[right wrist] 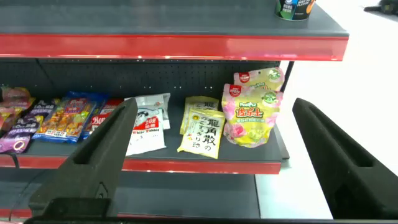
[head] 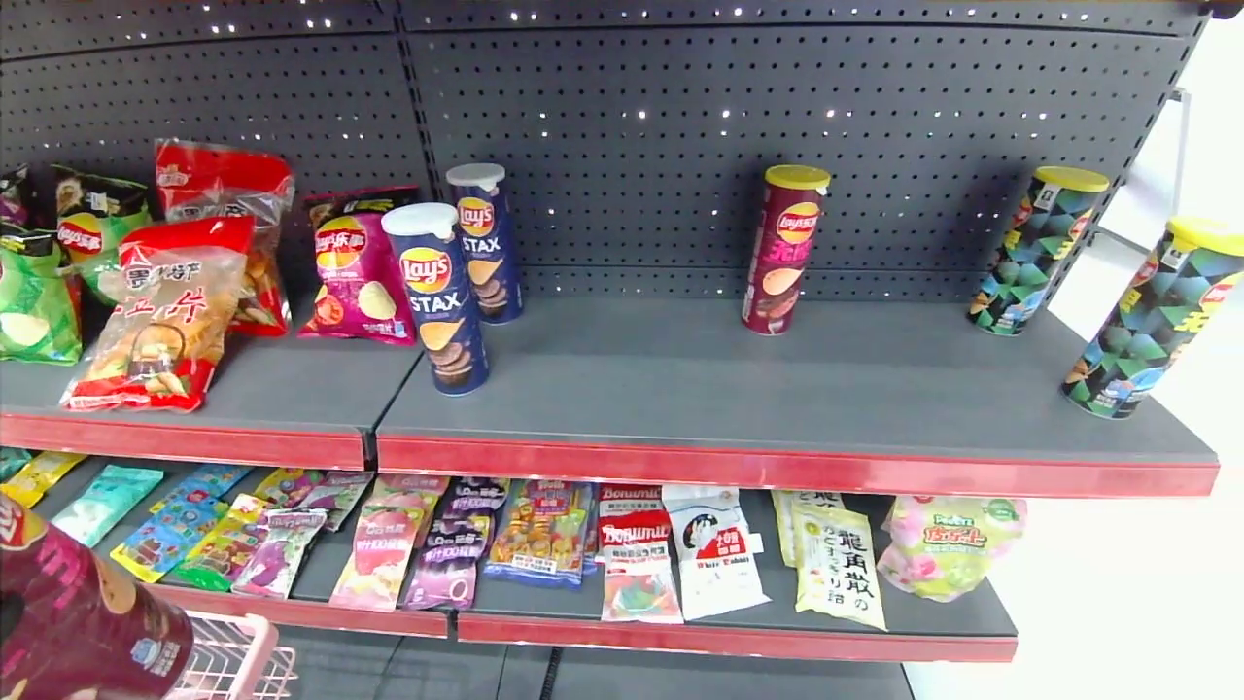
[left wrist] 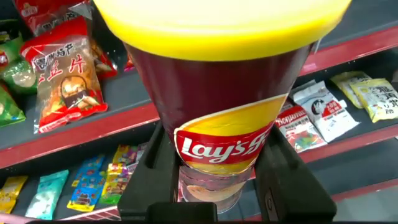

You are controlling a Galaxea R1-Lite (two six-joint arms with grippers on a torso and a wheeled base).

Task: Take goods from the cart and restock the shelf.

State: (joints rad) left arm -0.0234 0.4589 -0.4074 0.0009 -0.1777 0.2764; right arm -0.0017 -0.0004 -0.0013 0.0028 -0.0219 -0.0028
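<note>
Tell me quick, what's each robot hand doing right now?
Left gripper: closed, holding the maroon chip can.
Right gripper: open, holding nothing.

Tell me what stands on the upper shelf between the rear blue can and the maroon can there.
Nothing: in the head view the shelf is bare between the rear blue can and the maroon can.
</note>
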